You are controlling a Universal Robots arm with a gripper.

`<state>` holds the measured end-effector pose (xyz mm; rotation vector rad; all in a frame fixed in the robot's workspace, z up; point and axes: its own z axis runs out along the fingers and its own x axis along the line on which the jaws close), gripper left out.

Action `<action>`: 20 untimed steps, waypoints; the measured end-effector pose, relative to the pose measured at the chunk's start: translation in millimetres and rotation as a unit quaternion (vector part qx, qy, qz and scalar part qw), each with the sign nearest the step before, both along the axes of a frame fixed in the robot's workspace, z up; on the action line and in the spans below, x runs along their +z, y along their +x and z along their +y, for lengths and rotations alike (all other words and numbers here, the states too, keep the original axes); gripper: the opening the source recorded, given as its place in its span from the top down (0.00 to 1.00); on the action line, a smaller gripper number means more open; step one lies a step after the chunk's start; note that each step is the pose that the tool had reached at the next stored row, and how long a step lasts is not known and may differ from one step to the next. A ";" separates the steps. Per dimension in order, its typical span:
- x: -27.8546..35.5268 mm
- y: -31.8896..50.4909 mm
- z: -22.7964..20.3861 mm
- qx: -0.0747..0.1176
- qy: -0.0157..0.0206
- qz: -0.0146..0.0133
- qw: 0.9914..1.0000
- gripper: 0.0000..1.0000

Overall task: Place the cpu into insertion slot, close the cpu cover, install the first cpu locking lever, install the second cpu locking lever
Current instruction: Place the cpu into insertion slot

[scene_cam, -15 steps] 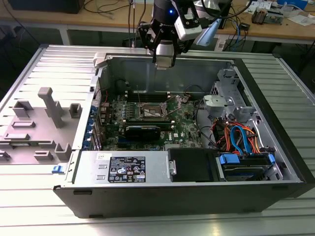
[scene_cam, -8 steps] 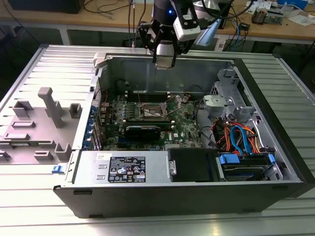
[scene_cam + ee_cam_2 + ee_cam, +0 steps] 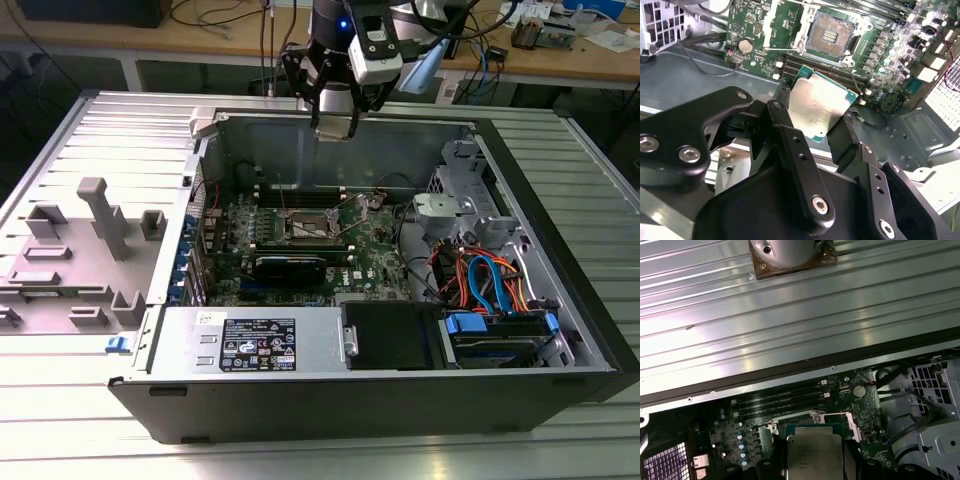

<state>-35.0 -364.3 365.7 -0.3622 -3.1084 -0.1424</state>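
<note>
Currently | arm (image 3: 330,25) hangs upright over the open computer case (image 3: 330,400), wrist down | gripper (image 3: 335,122) clamps the cpu (image 3: 821,106) by opposite edges | insertion slot (image 3: 831,36) uncovered, below the gripper, well apart.

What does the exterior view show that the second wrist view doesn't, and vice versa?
Exterior view: the whole open computer case, the power supply, the drive cables and a grey parts tray beside the case at that view's left. Second wrist view: the cpu chip clamped in the gripper, and the bare contacts in the socket. Both: gripper, motherboard, open empty socket.
</note>
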 end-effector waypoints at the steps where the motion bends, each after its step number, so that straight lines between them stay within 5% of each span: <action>1: -0.1 0.0 0.0 -0.005 0.000 0.000 1.000 0.45; 7: -1.7 -0.7 -1.7 -0.029 0.000 0.000 1.000 0.45; 17: -5.2 -0.8 -1.7 -0.087 0.000 0.001 0.996 0.45; 20: -5.3 -0.8 -1.7 -0.090 0.000 0.001 0.996 0.45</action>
